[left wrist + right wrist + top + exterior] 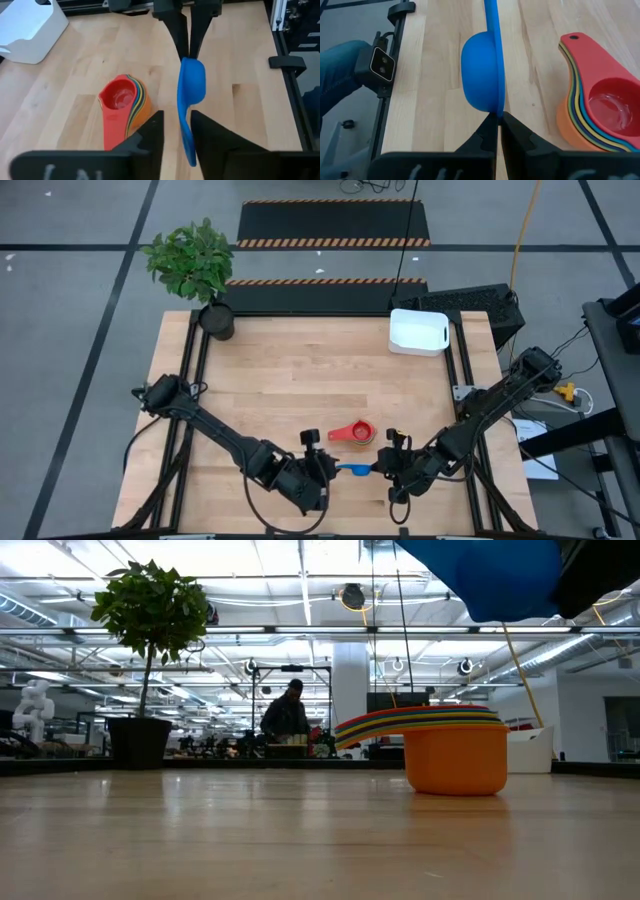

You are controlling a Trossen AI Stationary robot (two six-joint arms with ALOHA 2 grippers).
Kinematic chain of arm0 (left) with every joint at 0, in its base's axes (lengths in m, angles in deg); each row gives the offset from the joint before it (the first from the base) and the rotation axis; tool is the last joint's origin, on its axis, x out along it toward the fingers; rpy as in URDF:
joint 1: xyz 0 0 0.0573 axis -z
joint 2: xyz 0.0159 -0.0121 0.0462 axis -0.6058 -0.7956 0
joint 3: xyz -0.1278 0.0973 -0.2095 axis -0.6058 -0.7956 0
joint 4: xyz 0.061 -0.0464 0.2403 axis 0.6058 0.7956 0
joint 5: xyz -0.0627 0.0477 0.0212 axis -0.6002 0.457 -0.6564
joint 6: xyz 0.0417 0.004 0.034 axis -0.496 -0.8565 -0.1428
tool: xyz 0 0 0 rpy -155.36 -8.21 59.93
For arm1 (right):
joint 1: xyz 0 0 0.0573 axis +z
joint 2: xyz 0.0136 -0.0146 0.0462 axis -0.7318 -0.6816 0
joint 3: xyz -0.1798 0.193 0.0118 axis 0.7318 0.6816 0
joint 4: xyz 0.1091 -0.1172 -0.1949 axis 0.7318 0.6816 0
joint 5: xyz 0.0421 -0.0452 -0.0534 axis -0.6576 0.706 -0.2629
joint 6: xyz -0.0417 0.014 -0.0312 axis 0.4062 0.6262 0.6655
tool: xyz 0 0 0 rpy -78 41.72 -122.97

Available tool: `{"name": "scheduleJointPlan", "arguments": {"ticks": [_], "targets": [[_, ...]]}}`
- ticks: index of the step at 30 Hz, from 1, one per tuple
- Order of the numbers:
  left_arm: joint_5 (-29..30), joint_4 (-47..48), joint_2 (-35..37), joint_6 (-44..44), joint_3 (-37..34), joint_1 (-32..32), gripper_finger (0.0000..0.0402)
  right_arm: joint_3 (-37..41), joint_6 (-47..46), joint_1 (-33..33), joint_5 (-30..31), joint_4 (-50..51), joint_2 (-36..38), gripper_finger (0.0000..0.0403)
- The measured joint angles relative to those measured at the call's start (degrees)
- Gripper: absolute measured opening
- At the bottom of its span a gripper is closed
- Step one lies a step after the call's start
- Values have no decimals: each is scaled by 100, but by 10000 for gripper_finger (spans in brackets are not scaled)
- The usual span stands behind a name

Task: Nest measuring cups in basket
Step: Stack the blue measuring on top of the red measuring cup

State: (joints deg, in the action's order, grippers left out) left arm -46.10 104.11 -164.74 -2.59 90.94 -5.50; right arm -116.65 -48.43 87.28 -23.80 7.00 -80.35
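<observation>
Mid-blue measuring cup (353, 469) hangs above the table's near edge, rim pinched by the closed right gripper (388, 467), its handle running lengthwise between the left gripper's (325, 468) narrowly parted fingers (contact unclear). Just beyond sits the nested stack (355, 432), red uppermost; the white basket (418, 332) lies farthest.

One blue cup (191, 82) sits apart from one nested stack (125, 107) of cups. The stack shows red on top and orange at the bottom, with yellow, green and blue rims between; the exact number in it cannot be told. There is one white basket (418, 331), one potted plant (195, 265), two grippers and one person (286, 716) far back.
</observation>
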Motion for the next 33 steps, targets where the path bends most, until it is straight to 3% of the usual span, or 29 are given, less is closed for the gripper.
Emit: {"name": "scheduleJointPlan", "arguments": {"ticks": [4,8,17,21,24,29,33], "targets": [[-3,20,0,-10,2,28,69,0,-1,2,0,-72,0,0],[-10,20,0,7,1,57,65,0,20,2,4,-173,0,0],[63,17,0,159,2,70,153,0,98,2,5,-256,0,0],[162,13,0,24,0,48,162,0,101,2,7,-256,0,0],[215,6,0,-246,2,71,127,0,103,2,9,-256,0,0],[251,9,1,-471,2,112,22,0,157,11,237,-229,83,0],[296,11,24,-667,2,118,15,3,196,85,433,-189,180,0]]}}
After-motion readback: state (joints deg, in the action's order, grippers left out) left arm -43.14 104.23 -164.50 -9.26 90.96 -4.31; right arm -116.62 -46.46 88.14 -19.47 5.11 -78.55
